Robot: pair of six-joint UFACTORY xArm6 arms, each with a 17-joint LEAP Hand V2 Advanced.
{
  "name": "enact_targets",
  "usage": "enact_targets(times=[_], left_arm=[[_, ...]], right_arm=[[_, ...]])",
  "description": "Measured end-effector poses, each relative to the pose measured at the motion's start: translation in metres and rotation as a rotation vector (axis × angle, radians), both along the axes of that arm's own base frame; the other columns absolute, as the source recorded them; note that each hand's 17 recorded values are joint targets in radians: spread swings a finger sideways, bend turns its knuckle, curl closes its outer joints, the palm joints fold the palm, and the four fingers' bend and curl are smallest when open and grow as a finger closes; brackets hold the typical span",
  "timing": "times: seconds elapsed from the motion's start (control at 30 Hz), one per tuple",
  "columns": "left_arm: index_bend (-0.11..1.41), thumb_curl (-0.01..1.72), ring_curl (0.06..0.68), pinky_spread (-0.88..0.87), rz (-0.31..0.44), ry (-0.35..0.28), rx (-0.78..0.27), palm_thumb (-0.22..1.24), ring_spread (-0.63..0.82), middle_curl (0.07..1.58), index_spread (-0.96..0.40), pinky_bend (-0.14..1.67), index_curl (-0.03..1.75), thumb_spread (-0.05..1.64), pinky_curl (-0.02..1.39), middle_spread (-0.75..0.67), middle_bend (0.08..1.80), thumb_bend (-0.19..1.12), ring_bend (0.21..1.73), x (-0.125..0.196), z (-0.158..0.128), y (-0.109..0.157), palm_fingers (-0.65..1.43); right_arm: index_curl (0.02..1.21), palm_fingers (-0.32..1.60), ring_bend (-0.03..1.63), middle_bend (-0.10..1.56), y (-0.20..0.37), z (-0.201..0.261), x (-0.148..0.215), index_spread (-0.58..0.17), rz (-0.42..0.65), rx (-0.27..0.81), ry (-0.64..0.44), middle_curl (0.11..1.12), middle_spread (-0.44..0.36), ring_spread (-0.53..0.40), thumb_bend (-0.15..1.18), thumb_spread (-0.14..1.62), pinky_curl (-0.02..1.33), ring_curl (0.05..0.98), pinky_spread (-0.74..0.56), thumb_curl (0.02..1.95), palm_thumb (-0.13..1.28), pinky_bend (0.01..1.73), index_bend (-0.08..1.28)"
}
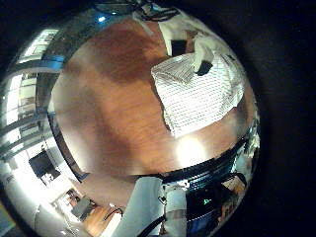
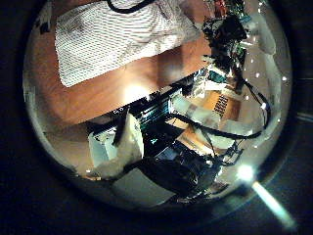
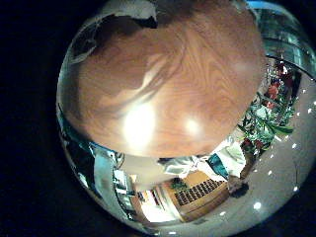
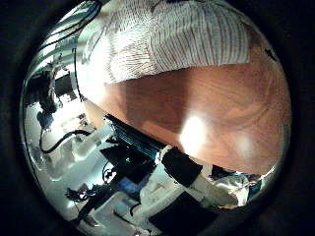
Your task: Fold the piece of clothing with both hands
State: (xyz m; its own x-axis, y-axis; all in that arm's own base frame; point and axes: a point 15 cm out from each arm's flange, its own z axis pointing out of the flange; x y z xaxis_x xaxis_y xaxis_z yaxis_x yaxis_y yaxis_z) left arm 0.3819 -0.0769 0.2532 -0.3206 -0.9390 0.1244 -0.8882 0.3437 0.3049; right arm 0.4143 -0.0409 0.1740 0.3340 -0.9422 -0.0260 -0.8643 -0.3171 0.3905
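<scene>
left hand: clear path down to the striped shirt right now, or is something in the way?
Probably yes. The striped shirt lies flat on the wooden table, and both left palm views show bare tabletop beside it. Another hand rests at the shirt's far edge, but the near side looks free.

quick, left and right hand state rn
left hand: cannot be told
right hand: cannot be told
a hand sits at the white striped cloth shirt, state unclear
</scene>
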Motion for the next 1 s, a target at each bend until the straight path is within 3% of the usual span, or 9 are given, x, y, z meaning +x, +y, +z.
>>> enact_targets(times=[0.17, 0.27, 0.37, 0.4, 0.47, 0.6, 0.8, 1.0], left_arm=[[0.18, 0.38, 0.274, 0.46, -0.001, 0.009, 0.004, 0.42, 0.37, 0.28, -0.01, 0.31, 0.42, 1.2, 0.55, 0.34, 0.17, -0.02, 0.64, -0.002, -0.003, 0.0, 0.02], [0.18, 0.38, 0.268, 0.45, -0.004, 0.005, 0.0, 0.42, 0.37, 0.28, -0.01, 0.32, 0.41, 1.2, 0.52, 0.33, 0.17, -0.02, 0.64, -0.001, -0.003, -0.001, 0.03], [0.18, 0.38, 0.265, 0.45, -0.009, 0.02, 0.002, 0.42, 0.37, 0.28, -0.01, 0.32, 0.41, 1.2, 0.51, 0.32, 0.17, -0.02, 0.64, -0.008, -0.006, -0.001, 0.03], [0.19, 0.38, 0.26, 0.45, -0.014, 0.028, 0.003, 0.42, 0.38, 0.28, -0.01, 0.31, 0.41, 1.2, 0.49, 0.32, 0.18, -0.02, 0.63, -0.013, -0.007, -0.002, 0.04], [0.19, 0.38, 0.254, 0.45, -0.021, 0.047, 0.009, 0.42, 0.38, 0.28, -0.01, 0.3, 0.41, 1.2, 0.48, 0.31, 0.17, -0.02, 0.62, -0.025, -0.012, -0.003, 0.05], [0.19, 0.38, 0.245, 0.45, -0.026, 0.074, 0.01, 0.42, 0.39, 0.27, -0.02, 0.3, 0.41, 1.2, 0.46, 0.3, 0.17, -0.02, 0.61, -0.042, -0.027, -0.005, 0.06], [0.19, 0.37, 0.239, 0.45, -0.023, 0.091, -0.022, 0.43, 0.39, 0.27, -0.02, 0.3, 0.4, 1.2, 0.43, 0.3, 0.17, -0.02, 0.6, -0.05, -0.053, -0.018, 0.08], [0.19, 0.37, 0.232, 0.45, -0.012, 0.066, -0.047, 0.43, 0.4, 0.27, -0.01, 0.3, 0.4, 1.21, 0.41, 0.29, 0.17, -0.02, 0.59, -0.044, -0.067, -0.029, 0.08]], right_arm=[[0.33, 0.15, 0.57, 0.25, -0.005, -0.017, 0.0, -0.378, -0.002, -0.045, 0.037, 0.36, -0.104, 0.042, -0.01, 1.08, 0.38, 0.283, 0.37, 0.35, 0.62, 0.58, 0.17], [0.33, 0.29, 0.63, 0.25, -0.014, -0.018, 0.0, -0.384, -0.006, -0.094, 0.038, 0.36, -0.115, -0.004, 0.0, 1.08, 0.37, 0.29, 0.34, 0.37, 0.7, 0.59, 0.18], [0.33, 0.59, 0.77, 0.28, -0.021, -0.018, 0.002, -0.381, -0.01, -0.129, 0.03, 0.37, -0.132, -0.128, -0.01, 1.07, 0.38, 0.314, 0.16, 0.39, 0.74, 0.68, 0.17], [0.32, 0.76, 0.85, 0.3, -0.022, -0.017, 0.004, -0.383, -0.015, -0.132, 0.02, 0.38, -0.162, -0.195, -0.01, 1.07, 0.39, 0.331, 0.0, 0.39, 0.75, 0.79, 0.15], [0.33, 1.0, 0.96, 0.39, -0.023, -0.015, 0.006, -0.397, -0.017, -0.13, 0.0, 0.42, -0.205, -0.252, -0.01, 1.07, 0.43, 0.386, -0.19, 0.4, 0.77, 0.89, 0.18], [0.41, 1.22, 1.03, 0.56, -0.034, -0.008, 0.013, -0.443, -0.036, -0.125, -0.077, 0.52, -0.255, -0.287, 0.0, 1.06, 0.48, 0.45, -0.34, 0.41, 0.84, 0.97, 0.29], [0.57, 1.2, 1.15, 0.83, -0.057, 0.002, 0.01, -0.48, -0.077, -0.12, -0.18, 0.67, -0.281, -0.281, -0.02, 1.06, 0.56, 0.531, -0.35, 0.43, 0.86, 1.09, 0.52], [0.71, 1.11, 1.24, 0.97, -0.068, 0.014, 0.011, -0.479, -0.096, -0.12, -0.231, 0.75, -0.27, -0.273, -0.02, 1.07, 0.63, 0.595, -0.32, 0.43, 0.85, 1.17, 0.66]])
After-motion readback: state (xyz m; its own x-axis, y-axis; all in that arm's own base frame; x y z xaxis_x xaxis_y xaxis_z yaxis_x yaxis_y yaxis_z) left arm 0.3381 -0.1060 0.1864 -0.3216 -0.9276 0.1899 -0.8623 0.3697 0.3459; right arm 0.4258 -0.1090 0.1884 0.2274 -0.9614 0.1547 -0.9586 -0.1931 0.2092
